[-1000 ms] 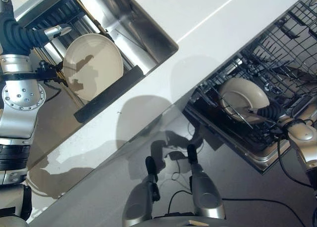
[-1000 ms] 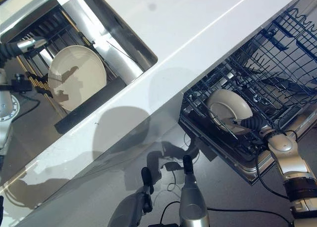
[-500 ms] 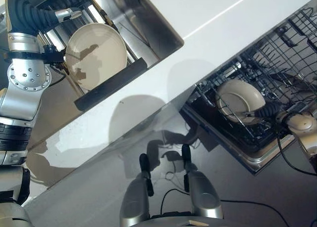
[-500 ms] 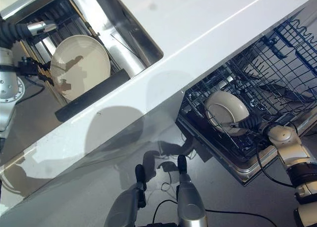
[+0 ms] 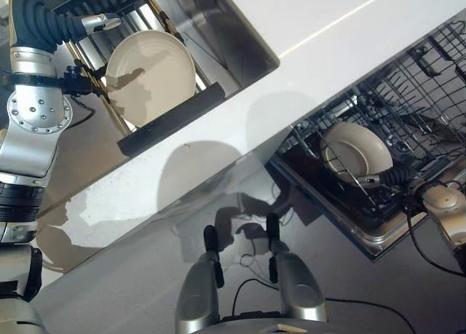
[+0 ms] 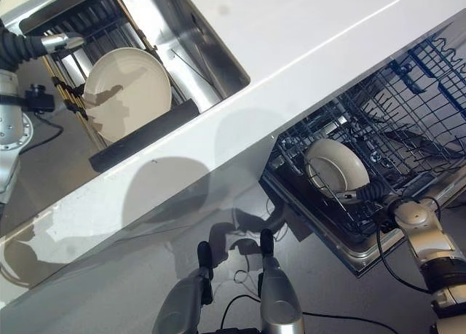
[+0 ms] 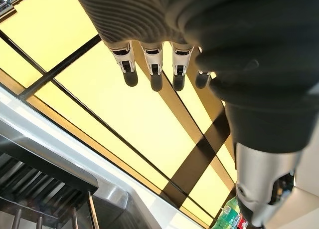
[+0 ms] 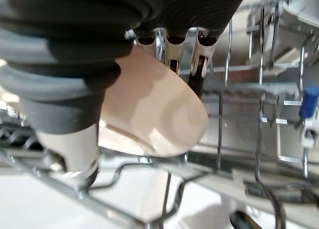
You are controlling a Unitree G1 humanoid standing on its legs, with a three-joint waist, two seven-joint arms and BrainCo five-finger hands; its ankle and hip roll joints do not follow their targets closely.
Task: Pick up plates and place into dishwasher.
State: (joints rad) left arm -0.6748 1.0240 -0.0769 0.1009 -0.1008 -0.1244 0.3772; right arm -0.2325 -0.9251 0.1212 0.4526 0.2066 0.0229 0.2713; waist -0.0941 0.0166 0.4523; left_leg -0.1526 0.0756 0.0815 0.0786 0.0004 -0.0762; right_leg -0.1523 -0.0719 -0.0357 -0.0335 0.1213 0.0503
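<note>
A cream plate (image 5: 149, 76) lies nearly flat on the dish rack (image 5: 171, 119) inside the steel sink (image 5: 233, 36). My left hand (image 5: 98, 21) hovers just above and to the left of that plate, apart from it, with its fingers (image 7: 152, 64) straight and holding nothing. A second cream plate (image 5: 357, 148) stands on edge among the wires of the pulled-out dishwasher rack (image 5: 422, 94). At this plate's lower rim is my right hand (image 5: 382, 179). The plate (image 8: 159, 114) sits between that hand's thumb (image 8: 70, 149) and its fingers (image 8: 202, 64), which reach behind it.
A white counter (image 5: 328, 21) runs between the sink and the dishwasher. The rack's black front bar borders the sink plate on the near side. Dark wire tines crowd the dishwasher rack around and beyond the second plate.
The whole view has shifted a little, so the camera has moved. Each hand keeps its place relative to its plate.
</note>
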